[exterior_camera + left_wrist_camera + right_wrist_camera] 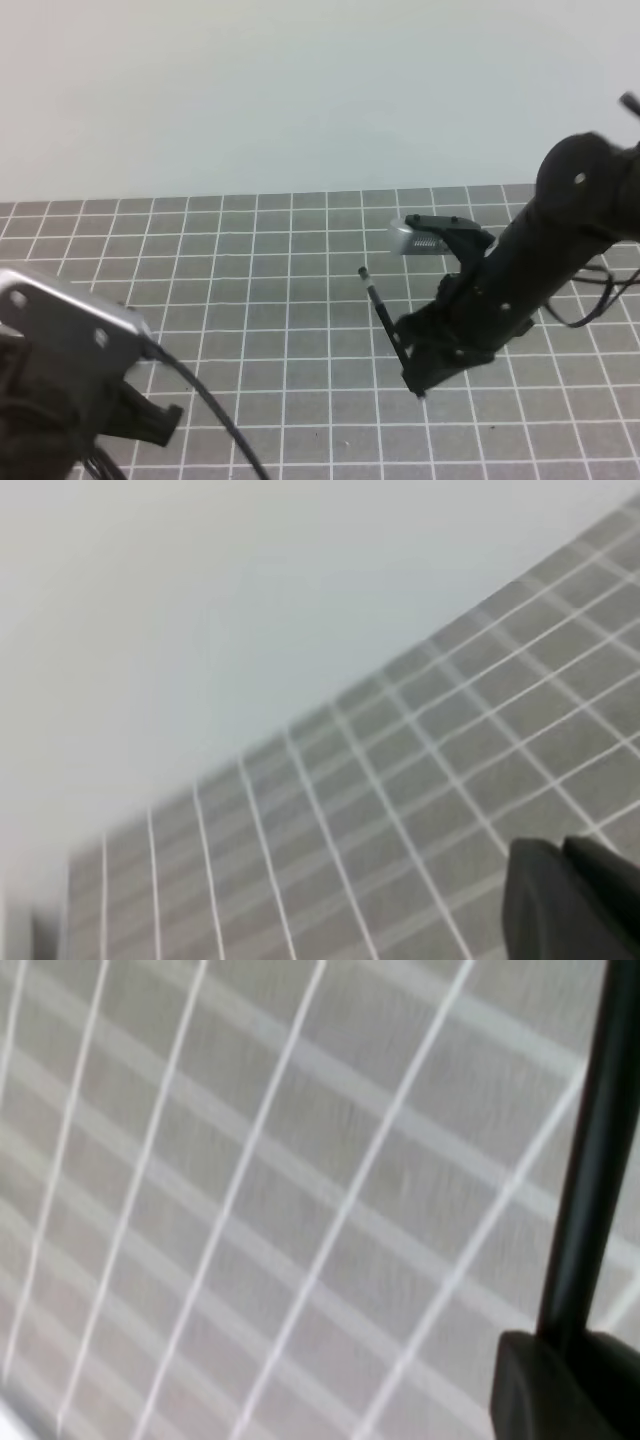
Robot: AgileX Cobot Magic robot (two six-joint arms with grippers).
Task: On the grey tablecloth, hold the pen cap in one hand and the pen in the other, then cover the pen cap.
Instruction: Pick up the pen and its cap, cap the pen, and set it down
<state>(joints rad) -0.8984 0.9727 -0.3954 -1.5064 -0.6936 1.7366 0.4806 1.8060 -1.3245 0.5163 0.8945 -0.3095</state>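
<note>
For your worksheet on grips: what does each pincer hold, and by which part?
Right pincer holds the pen near its lower end. Left pincer is shut; nothing is seen in it.

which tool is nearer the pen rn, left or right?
Right. The right tool is clamped on the pen; the left tool sits far off at the lower-left corner.

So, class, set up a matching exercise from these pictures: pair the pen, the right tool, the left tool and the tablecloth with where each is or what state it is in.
Things:
1. pen
2. right tool
3. left tool
4. grey tablecloth

Descriptions:
A. shut, bottom left corner of the high view
B. printed with a white grid
C. slim black stick, tilted, lifted off the cloth
D. clamped on the stick's lower part

Pairs: 1-C, 2-D, 3-A, 4-B
</note>
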